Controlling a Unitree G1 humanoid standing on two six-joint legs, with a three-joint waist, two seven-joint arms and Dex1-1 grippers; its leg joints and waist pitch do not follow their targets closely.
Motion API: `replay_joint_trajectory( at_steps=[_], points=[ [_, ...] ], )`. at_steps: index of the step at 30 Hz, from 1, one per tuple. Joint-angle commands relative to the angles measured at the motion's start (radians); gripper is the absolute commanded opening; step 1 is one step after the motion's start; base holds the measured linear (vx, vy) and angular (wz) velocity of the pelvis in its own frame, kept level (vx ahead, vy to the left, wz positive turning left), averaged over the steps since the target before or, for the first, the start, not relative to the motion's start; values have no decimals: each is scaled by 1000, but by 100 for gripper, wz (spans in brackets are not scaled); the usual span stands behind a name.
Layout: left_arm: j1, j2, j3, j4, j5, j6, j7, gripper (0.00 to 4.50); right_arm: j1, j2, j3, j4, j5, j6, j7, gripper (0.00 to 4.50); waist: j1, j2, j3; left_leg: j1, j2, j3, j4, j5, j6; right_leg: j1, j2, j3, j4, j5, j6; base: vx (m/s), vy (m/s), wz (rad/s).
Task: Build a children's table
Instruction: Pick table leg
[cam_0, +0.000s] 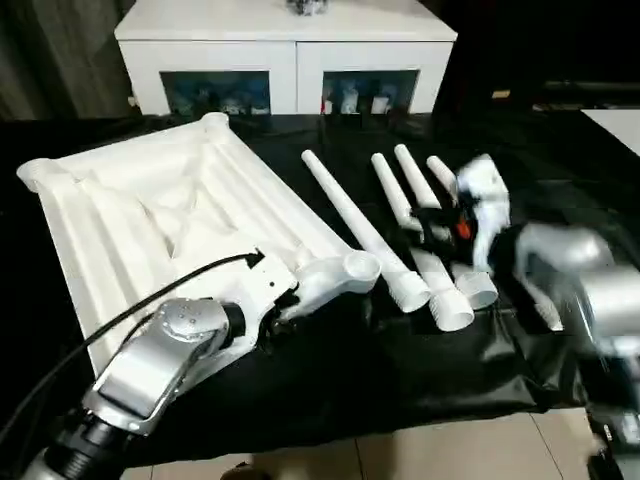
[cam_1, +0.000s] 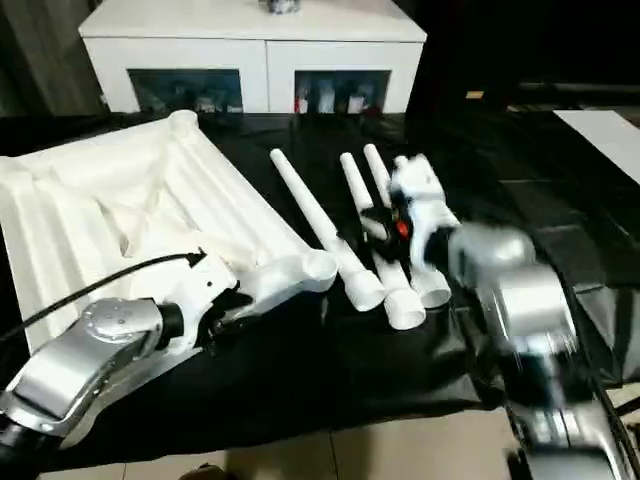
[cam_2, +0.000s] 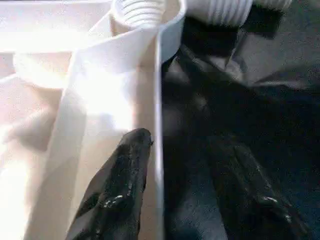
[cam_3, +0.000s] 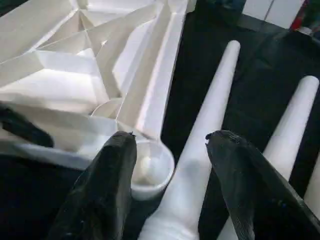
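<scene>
White plastic table top (cam_0: 170, 215) is lying ribs-up on the black desk (cam_0: 400, 380), four legs (cam_0: 365, 235) beside it. Left pincer (cam_2: 162, 150) is straddling its rim, risking dragging it. Right pincer (cam_3: 170, 142) is hovering open over a leg; a skewed closure could roll it away.

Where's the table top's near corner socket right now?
The corner socket sits at the table top's near right corner on the black cloth, just left of the nearest leg.
</scene>
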Motion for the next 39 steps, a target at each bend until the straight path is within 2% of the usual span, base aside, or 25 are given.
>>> replay_joint_trajectory(
  at_steps=[1, 2, 3, 4, 5, 7, 12, 13, 15, 18, 21, 25, 30, 33, 35, 37, 38, 39],
  points=[
    [-26, 6, -7, 13, 17, 0, 7, 180, 24, -12, 1, -73, 21, 38, -15, 257, -4, 8, -60, 31, 53, -24, -80, -231, -39, 27, -60, 44, -84, -170, -165, 0, 0, 0],
    [-32, 7, -12, 36, 32, -2, 12, 180, 64, -17, 2, -127, 36, 63, -22, 257, -5, 11, -60, 30, 52, -25, -80, -233, -39, 27, -60, 44, -84, -173, -165, 0, 0, 0],
    [-34, 8, -14, 44, 38, -5, 16, 178, 75, -17, 2, -142, 40, 69, -24, 257, -7, 10, -59, 30, 52, -26, -80, -237, -36, 27, -60, 44, -88, -179, -158, 0, 0, 0],
    [-40, 10, -18, 63, 53, -9, 23, 170, 98, -18, 2, -172, 48, 80, -26, 257, -10, 9, -59, 27, 51, -27, -81, -238, -35, 28, -59, 44, -88, -185, -156, 0, 0, 0],
    [-41, 11, -19, 67, 56, -9, 25, 152, 103, -18, 2, -179, 50, 82, -27, 257, -9, 13, -61, 29, 52, -27, -80, -235, -35, 27, -60, 44, -87, -182, -154, 0, 0, 0],
    [-46, 19, -23, 84, 67, -13, 23, 138, 130, -16, 2, -211, 47, 90, -33, 257, -16, 13, -63, 26, 52, -29, -79, -217, -33, 28, -60, 42, -83, -149, -163, 0, 0, 0],
    [-38, 61, -29, 86, 79, -5, -5, 87, 145, -17, 3, -229, 50, 109, -55, 257, -22, 16, -61, 27, 52, -29, -80, -230, -31, 27, -61, 42, -83, -156, -183, 0, 0, 0],
    [-37, 66, -28, 86, 80, -5, -7, 87, 145, -17, 3, -229, 51, 111, -57, 257, -22, 16, -60, 28, 52, -29, -80, -232, -31, 26, -61, 42, -83, -159, -183, 0, 0, 0],
    [-34, 70, -19, 90, 82, -6, -10, 56, 148, -17, 4, -239, 60, 120, -65, 257, -23, 16, -59, 29, 52, -29, -81, -243, -36, 25, -61, 42, -84, -176, -182, 0, 0, 0],
    [-28, 86, -2, 95, 84, -13, -16, 46, 154, -14, 9, -250, 66, 129, -70, 257, -22, 15, -58, 29, 52, -29, -81, -248, -37, 24, -62, 43, -86, -192, -174, 0, 0, 0],
    [-19, 122, 25, 102, 81, -26, -25, 9, 167, -18, 23, -260, 67, 132, -66, 257, -23, 15, -59, 28, 52, -30, -82, -243, -38, 24, -61, 42, -84, -183, -171, 0, 0, 0],
    [-6, 191, 63, 123, 80, -45, -51, 4, 176, -18, 35, -260, 64, 129, -74, 257, -27, 18, -59, 27, 50, -30, -83, -251, -42, 24, -60, 42, -83, -178, -172, 0, 0, 0],
    [38, 257, 94, 67, 62, -32, -91, 4, 178, -25, 40, -257, 64, 126, -89, 257, -36, 21, -60, 27, 51, -32, -85, -245, -49, 25, -60, 41, -76, -137, -186, 0, 0, 0],
    [61, 271, 94, 18, 40, -16, -110, 4, 179, -22, 37, -256, 64, 124, -99, 257, -34, 22, -60, 31, 52, -29, -83, -239, -46, 23, -60, 42, -75, -116, -197, 0, 0, 0],
    [70, 272, 100, -11, 16, 14, -124, 57, 175, -16, 33, -252, 67, 123, -106, 257, -34, 20, -59, 31, 52, -28, -83, -237, -45, 24, -61, 42, -73, -114, -201, 0, 0, 0],
    [73, 271, 104, -19, 1, 30, -134, 60, 174, -14, 32, -250, 67, 123, -108, 257, -31, 21, -58, 33, 52, -28, -84, -243, -46, 22, -61, 42, -75, -130, -199, 0, 0, 0],
    [77, 278, 112, -37, -7, 33, -145, 60, 167, -11, 32, -243, 68, 123, -112, 257, -31, 15, -56, 32, 51, -27, -84, -251, -46, 22, -60, 42, -78, -144, -197, 0, 0, 0],
    [79, 282, 115, -45, -4, 28, -146, 80, 163, -11, 33, -239, 69, 123, -113, 257, -29, 18, -56, 33, 51, -27, -84, -257, -46, 21, -61, 43, -79, -162, -193, 0, 0, 0]
  ],
)
